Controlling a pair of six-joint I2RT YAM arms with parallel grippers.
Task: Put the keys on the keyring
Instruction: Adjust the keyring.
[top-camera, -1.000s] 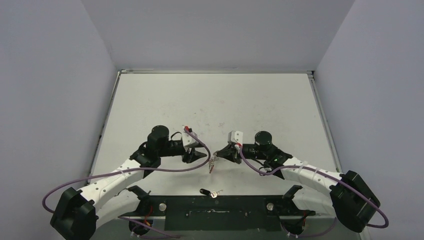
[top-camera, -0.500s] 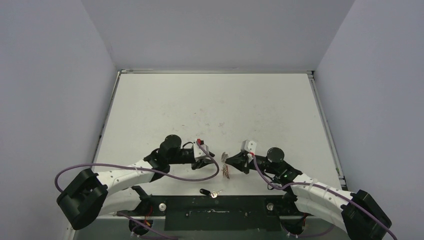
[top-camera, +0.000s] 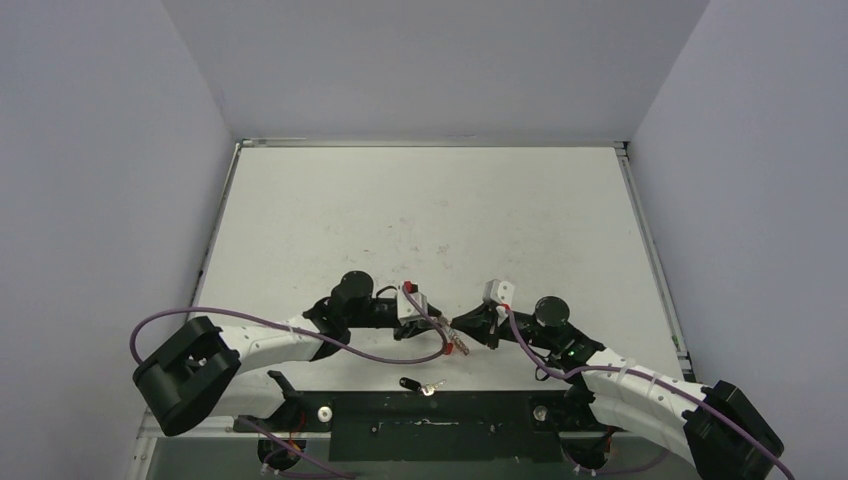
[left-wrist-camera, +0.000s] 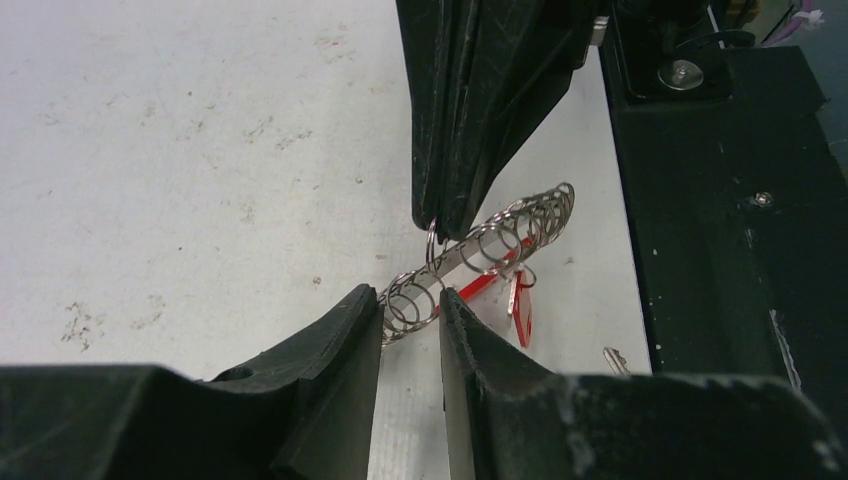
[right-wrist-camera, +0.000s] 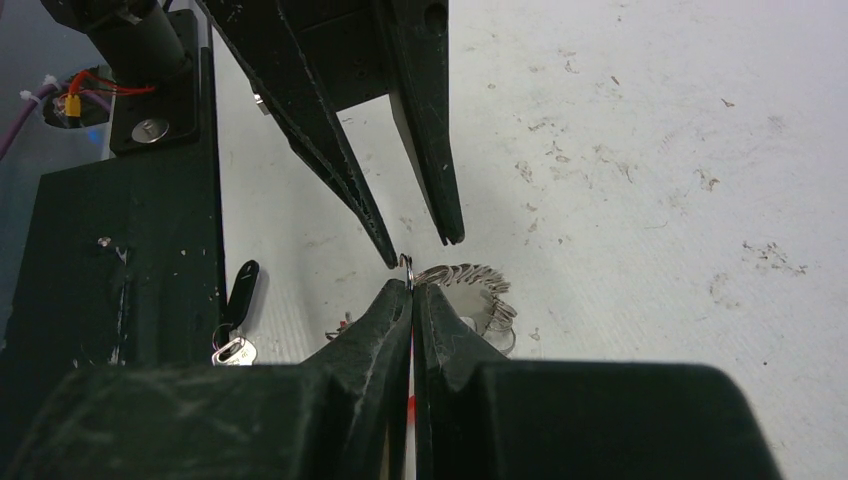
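The keyring (left-wrist-camera: 500, 240) is a thin ring strung with many small silver rings, with a red sleeve (left-wrist-camera: 478, 286) and a red tag. My right gripper (right-wrist-camera: 411, 285) is shut on its wire and holds it well above the table; it also shows in the top view (top-camera: 460, 327). My left gripper (left-wrist-camera: 410, 298) is open, and its fingers straddle the ring's near strung end. It faces the right gripper tip to tip (top-camera: 428, 322). The loose silver key (right-wrist-camera: 240, 292), joined by a small ring to a dark oblong fob, lies by the black base plate (top-camera: 420, 384).
The black base plate (top-camera: 440, 410) runs along the near edge under both arms, close to the grippers. Purple cables loop beside each arm. The white table (top-camera: 420, 220) is stained and walled on three sides.
My left arm has swung right and nearer, bringing its open fingers around the end of the keyring. The right gripper has drawn back toward the near edge with the ring, then held still.
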